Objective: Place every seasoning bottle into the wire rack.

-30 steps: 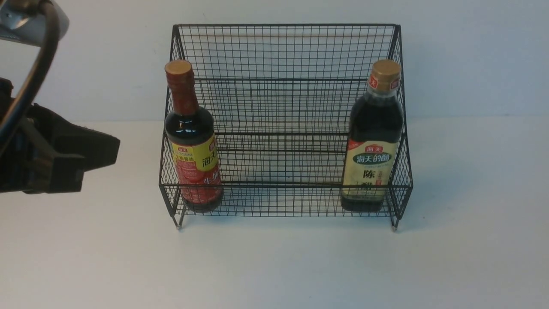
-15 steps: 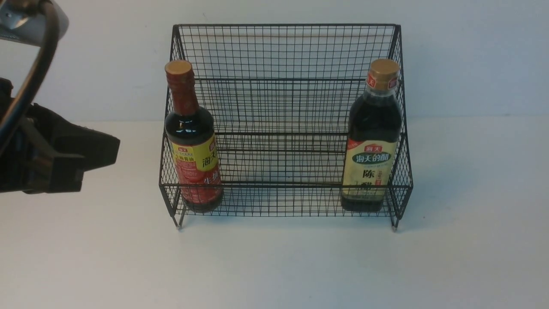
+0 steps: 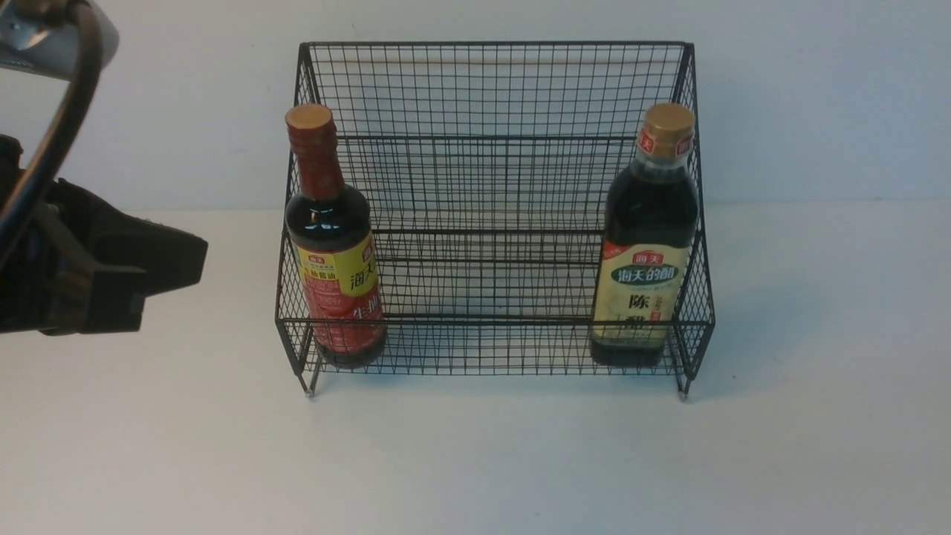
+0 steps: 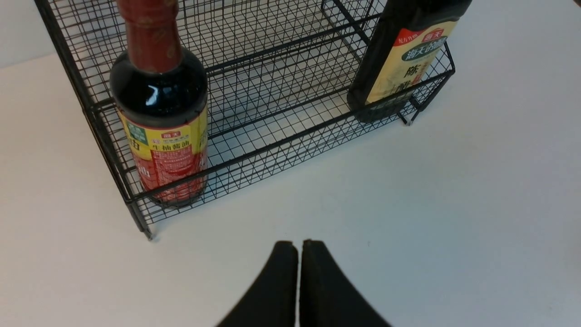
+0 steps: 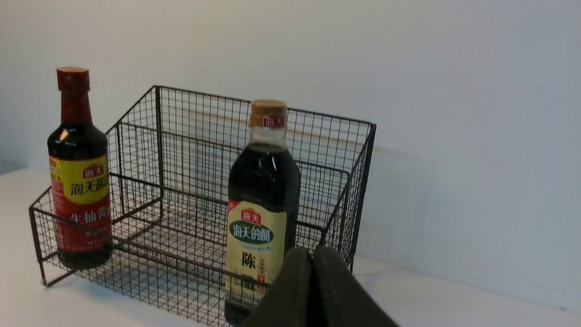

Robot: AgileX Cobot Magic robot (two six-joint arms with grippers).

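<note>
The black wire rack (image 3: 490, 89) stands at the middle of the table. Both seasoning bottles stand upright in its lowest front tier. The red-necked bottle with the yellow-and-red label (image 3: 334, 253) is at the left end. The squarer bottle with the cream label and green band (image 3: 646, 253) is at the right end. My left gripper (image 3: 195, 261) hangs left of the rack, apart from it; in the left wrist view (image 4: 298, 246) it is shut and empty over bare table. My right gripper (image 5: 312, 252) is shut and empty, off the rack's right side; it is out of the front view.
The white table (image 3: 475, 461) stretches in front of the rack and to both sides. A pale wall (image 3: 817, 96) rises close behind the rack. A cable (image 3: 63, 126) loops over my left arm at the far left.
</note>
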